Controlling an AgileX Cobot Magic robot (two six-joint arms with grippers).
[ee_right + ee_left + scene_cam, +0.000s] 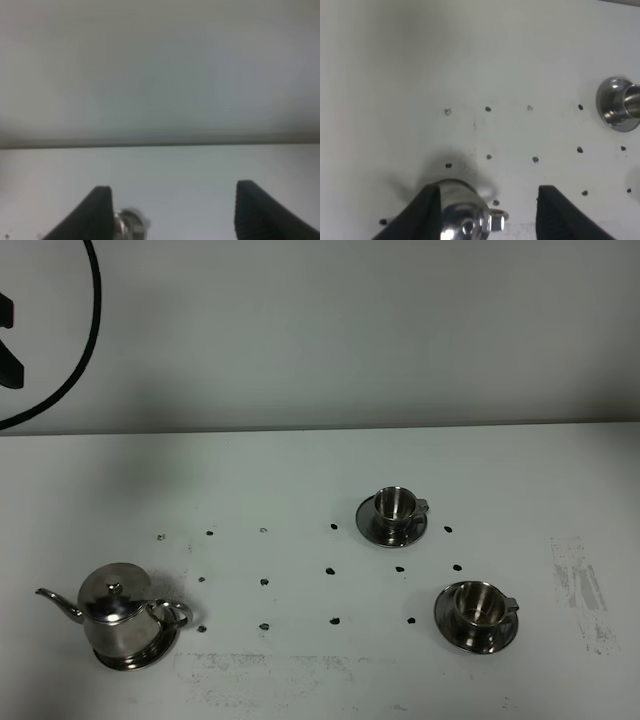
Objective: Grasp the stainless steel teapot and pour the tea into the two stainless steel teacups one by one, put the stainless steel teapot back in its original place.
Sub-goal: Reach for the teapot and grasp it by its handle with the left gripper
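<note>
Teapot = landmark for this entry. It stands upright, lid on, on its own saucer on the bench. Spout points away from the cups; loop handle faces them. Far cup: handle side of teapot, well apart, further back twd the wall. Near cup: same side, further out again, abt level w/ teapot. Both upright, each on one of the cup saucers. Tea not visible, so fill level unknown. Left tool hangs above the teapot, fingers spread and released, nothing betw them; lid knob shows below, just beside one finger. Right tool spread wide, empty; blurred shiny bit by one finger, can't tell what. Only one tool's fingertips show in the high view, at the left edge. Handling (judgement): polished steel, stiff, won't deform, prob. slippery on the round body. If full, heavy for its size, w/ load hanging off to one side of the grip. Best hold = loop handle, pads across it. Lid may be loose and could slide on tilt. Thin spout: keep clear of cup rims. Cups look light and could skate on their saucers if nudged. Count: 1 teapot, 2 cups, 3 saucers, 2 tools. Small dark dots on the bench in rows, some faint, not counted.
</note>
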